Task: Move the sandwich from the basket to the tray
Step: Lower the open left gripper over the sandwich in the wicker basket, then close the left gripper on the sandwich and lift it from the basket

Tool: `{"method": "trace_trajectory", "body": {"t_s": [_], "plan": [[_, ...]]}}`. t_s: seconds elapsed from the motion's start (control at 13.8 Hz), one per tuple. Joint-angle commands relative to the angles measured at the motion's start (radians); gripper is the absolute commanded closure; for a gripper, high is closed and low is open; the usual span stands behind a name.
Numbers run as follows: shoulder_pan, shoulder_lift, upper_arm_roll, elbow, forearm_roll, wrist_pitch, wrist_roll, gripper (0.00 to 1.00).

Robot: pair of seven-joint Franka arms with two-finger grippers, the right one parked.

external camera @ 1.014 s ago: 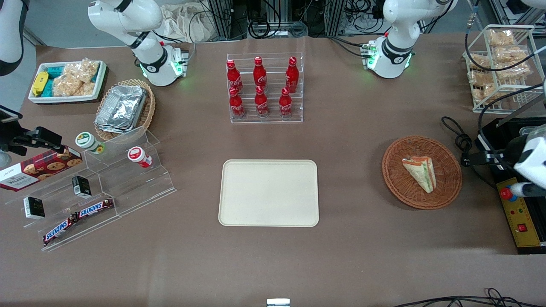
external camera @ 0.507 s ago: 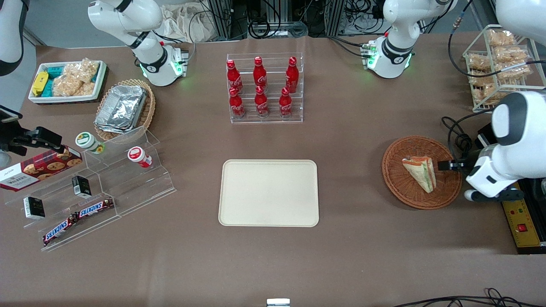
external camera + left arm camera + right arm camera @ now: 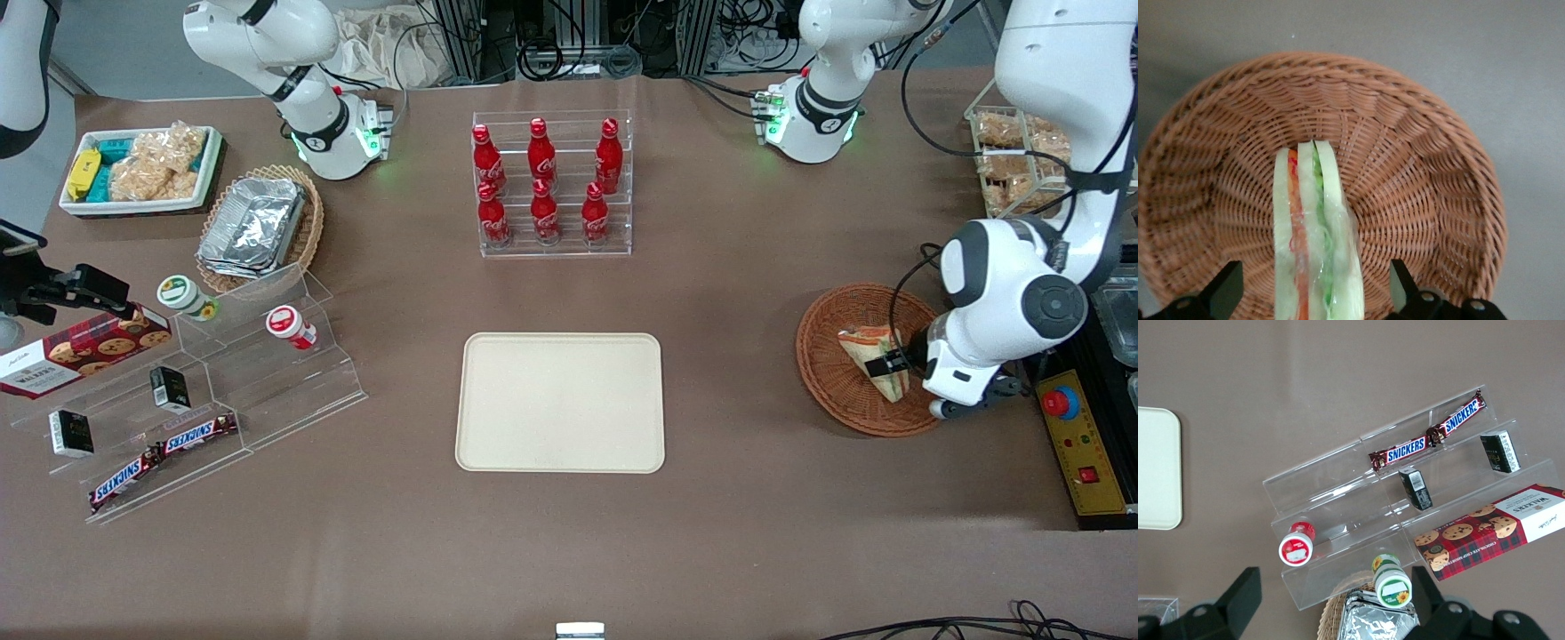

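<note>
Tray (image 3: 559, 402): we see the cream rectangular tray bare at mid-table, well apart from the basket, toward the parked arm's end relative to it.
Basket (image 3: 836, 391): the round reddish-brown wicker basket lies toward the working arm's end of the table.
Sandwich (image 3: 869, 354): the wrapped wedge lies inside the basket, not yet lifted.
Sandwich axis: in the left wrist view the sandwich (image 3: 1315, 240) stands on edge, its bread and filling layers running lengthwise down the midline between the fingers.
Gripper (image 3: 893, 364): we place it low over the basket, at the sandwich's edge nearer the working arm.
Gripper state: spread wide; one fingertip (image 3: 1225, 287) flanks each bread face, neither touching.
Judgement: we take the step as final alignment; the closing direction looks square to the wedge's long axis, so a short advance then a squeeze should suffice.
</note>
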Motion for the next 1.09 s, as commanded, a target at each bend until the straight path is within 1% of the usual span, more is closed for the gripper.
{"method": "trace_trajectory", "body": {"t_s": [0.0, 0.07, 0.14, 0.22, 0.29, 0.36, 0.51, 0.72, 0.87, 1.01], "plan": [[0.013, 0.007, -0.007, -0.062, -0.001, 0.089, -0.045, 0.02], [0.013, 0.013, -0.007, -0.071, 0.002, 0.100, -0.045, 0.06], [0.013, 0.019, -0.007, -0.071, 0.004, 0.103, -0.045, 0.25], [0.012, 0.016, -0.007, -0.070, 0.005, 0.096, -0.045, 0.60], [0.010, 0.010, -0.009, -0.065, 0.007, 0.077, -0.039, 0.83], [0.009, 0.002, -0.012, -0.047, 0.008, 0.027, -0.035, 1.00], [0.000, -0.016, -0.021, 0.077, 0.008, -0.198, -0.036, 1.00], [0.000, -0.033, -0.093, 0.350, -0.004, -0.519, -0.044, 1.00], [-0.002, -0.035, -0.145, 0.522, -0.005, -0.660, -0.044, 1.00], [-0.003, -0.036, -0.189, 0.652, -0.005, -0.763, -0.032, 1.00]]}}
